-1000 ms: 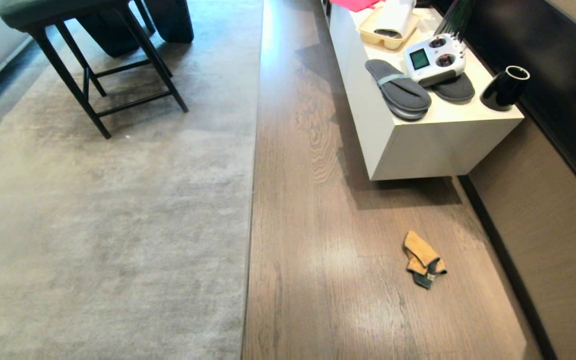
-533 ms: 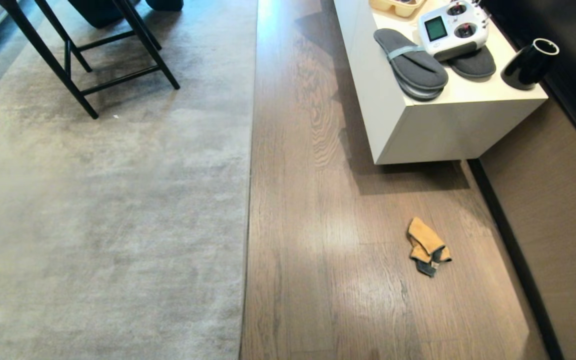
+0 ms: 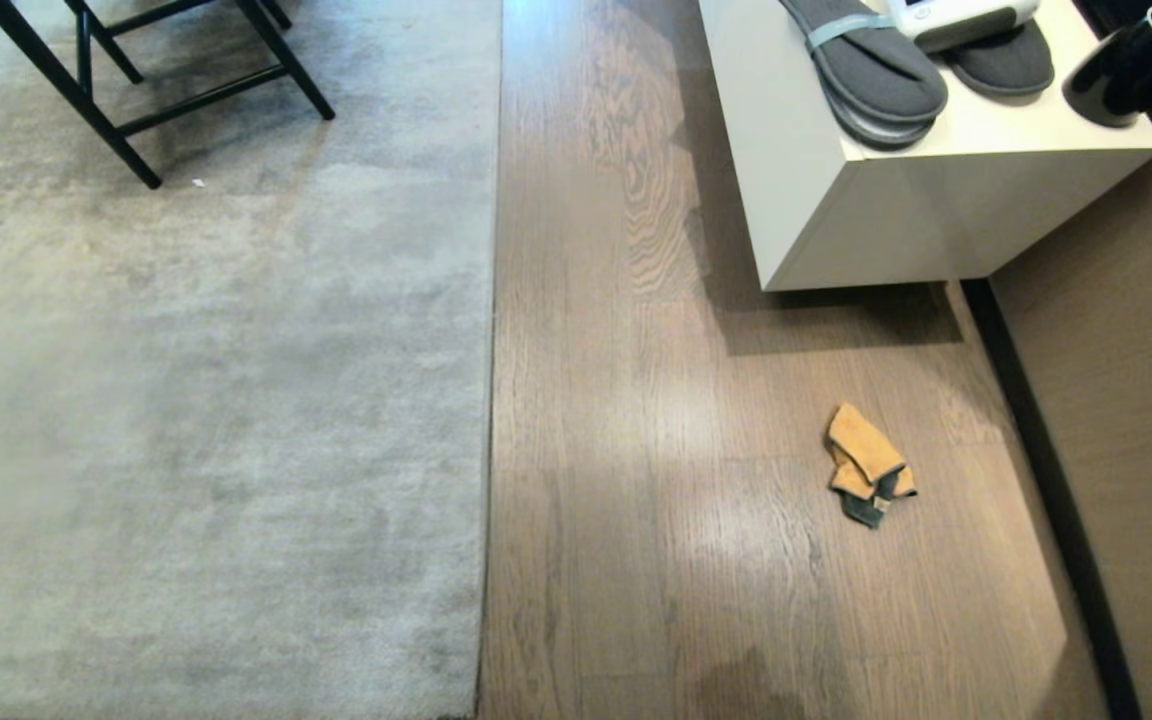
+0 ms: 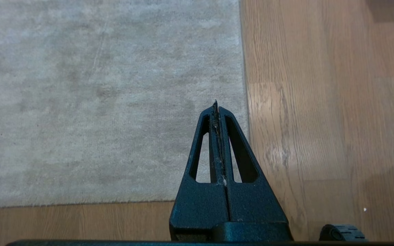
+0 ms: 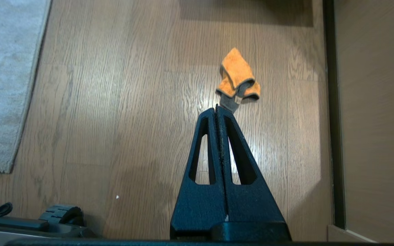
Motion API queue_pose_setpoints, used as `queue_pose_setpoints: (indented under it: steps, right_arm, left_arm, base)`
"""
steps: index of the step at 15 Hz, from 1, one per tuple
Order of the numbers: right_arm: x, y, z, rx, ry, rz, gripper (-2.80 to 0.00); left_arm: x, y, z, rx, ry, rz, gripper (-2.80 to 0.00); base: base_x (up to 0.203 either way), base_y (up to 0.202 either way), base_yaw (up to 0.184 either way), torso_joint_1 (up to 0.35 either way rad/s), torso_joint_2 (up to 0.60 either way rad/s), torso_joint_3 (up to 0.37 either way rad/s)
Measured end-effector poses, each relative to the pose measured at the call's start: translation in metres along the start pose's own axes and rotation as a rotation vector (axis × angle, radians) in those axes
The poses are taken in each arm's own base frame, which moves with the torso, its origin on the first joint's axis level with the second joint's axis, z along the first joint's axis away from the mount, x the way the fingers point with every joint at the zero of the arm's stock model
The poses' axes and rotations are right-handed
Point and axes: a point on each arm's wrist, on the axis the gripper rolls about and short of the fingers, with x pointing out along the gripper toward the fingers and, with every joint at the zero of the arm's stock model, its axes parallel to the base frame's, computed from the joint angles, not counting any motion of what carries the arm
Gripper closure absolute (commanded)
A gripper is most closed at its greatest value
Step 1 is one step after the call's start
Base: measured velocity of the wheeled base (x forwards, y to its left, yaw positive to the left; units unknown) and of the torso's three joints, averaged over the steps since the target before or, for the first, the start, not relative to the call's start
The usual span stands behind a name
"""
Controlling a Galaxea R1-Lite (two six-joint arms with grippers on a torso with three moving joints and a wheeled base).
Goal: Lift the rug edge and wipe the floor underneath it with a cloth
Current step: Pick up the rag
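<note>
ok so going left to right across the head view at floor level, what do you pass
rug → rug edge → floor → cloth → dark baseboard → wall

Stool (image 3: pixel 146 90) and slippers (image 3: pixel 876 70) cropped.

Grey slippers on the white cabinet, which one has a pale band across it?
The left grey slipper, lying nearer the cabinet's floor-side edge, bears a pale strap. The other grey slipper sits partly under a white device.
</note>
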Motion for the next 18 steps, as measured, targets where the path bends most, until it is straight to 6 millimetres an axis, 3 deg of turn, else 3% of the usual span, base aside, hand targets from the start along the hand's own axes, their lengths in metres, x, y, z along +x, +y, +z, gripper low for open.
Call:
queue_pose_setpoints:
  steps: [18]
  right_arm:
    - [0.0,0.0,0.0,0.0,0.0,0.0,0.0]
  left_arm:
    - [0.0,0.0,0.0001,-0.007,-0.001,0.0,0.0]
  base:
    - [0.0,0.0,0.0,0.003,0.0,-0.196]
